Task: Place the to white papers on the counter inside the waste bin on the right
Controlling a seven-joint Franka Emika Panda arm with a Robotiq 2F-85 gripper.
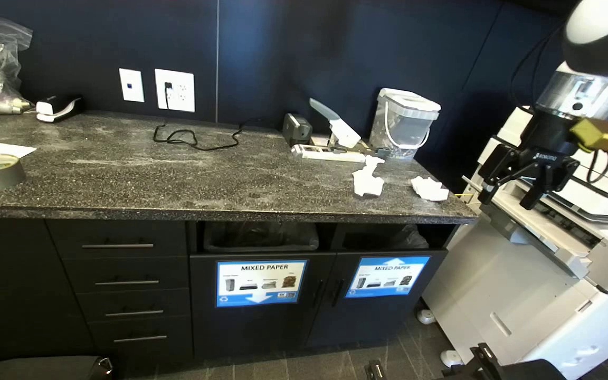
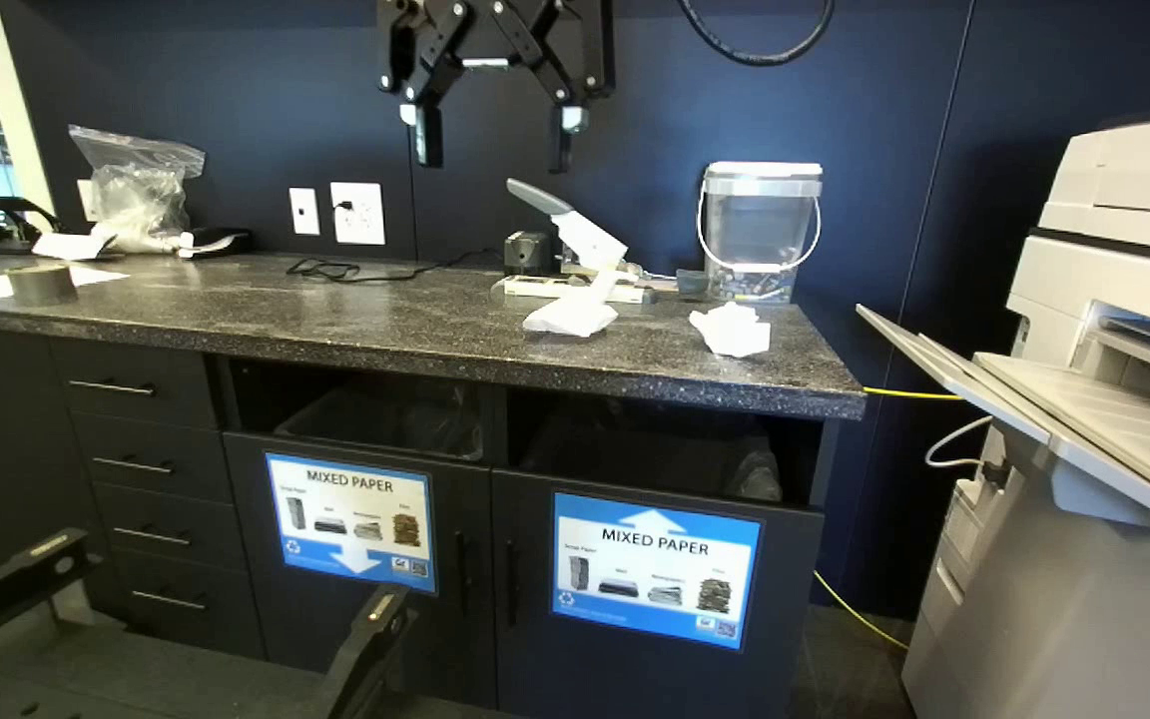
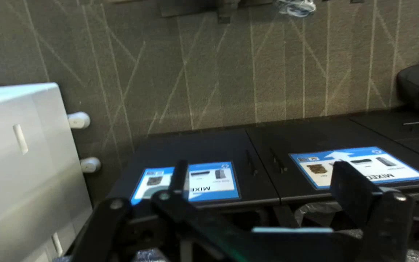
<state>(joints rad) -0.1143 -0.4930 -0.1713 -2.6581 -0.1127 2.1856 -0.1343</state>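
Two crumpled white paper wads (image 2: 571, 319) lie apart on the long speckled dark-grey stone countertop (image 2: 365, 310), the right-hand wad (image 2: 732, 331) near its end, above the black cabinet-front waste bin (image 2: 650, 671) whose blue-and-white sign (image 2: 657, 567) bears an upward arrow. The black two-fingered gripper (image 2: 494, 146), spread wide and holding nothing, hangs higher than both wads in an exterior view.

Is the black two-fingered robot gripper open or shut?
Open: the black two-fingered gripper has its fingertips well apart in both exterior views.
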